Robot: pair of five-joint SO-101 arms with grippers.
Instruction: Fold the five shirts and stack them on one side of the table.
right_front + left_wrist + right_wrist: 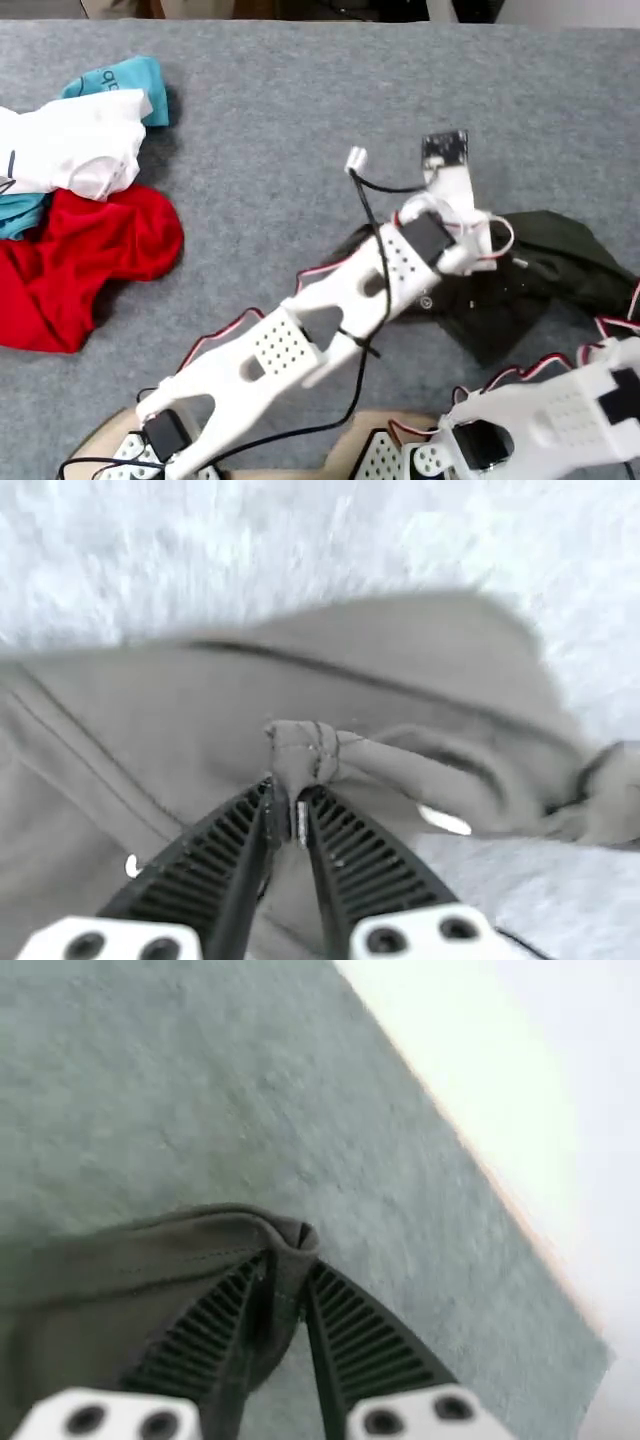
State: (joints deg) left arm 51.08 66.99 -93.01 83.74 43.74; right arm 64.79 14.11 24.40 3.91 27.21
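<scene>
The grey felt-covered surface [300, 100] carries two groups of clothing, well apart. At the right side lies a dark olive cloth shirt [540, 270], rumpled and spread unevenly, with one lobe running to the right border of the high view. The white left arm [330, 320] lies diagonally across the surface from the near edge, and its wrist sits over the shirt's left part. In the left wrist view the left end effector [290, 820] is clenched on a small raised pinch of the olive fabric, which stands up as a narrow stitched fold just above the ribbed black fingertips [235, 830]. The rest of the garment lies slack around that pinch. The white right arm [560, 410] sits at the near right corner of the high view. In the right wrist view the right end effector [285, 1280] is clenched on a hemmed edge of the same olive shirt, the hem curling over the tips. Bare grey felt lies beyond it, and the surface's edge, with a pale area past it, runs close by. At the far left of the surface lies a loose pile: a crumpled red cloth shirt [85, 260] nearest the arms and a white cloth shirt [75, 145] overlapping its far edge. A teal cloth shirt [125, 80] shows from beneath the white one at two places. None of these three is folded.
</scene>
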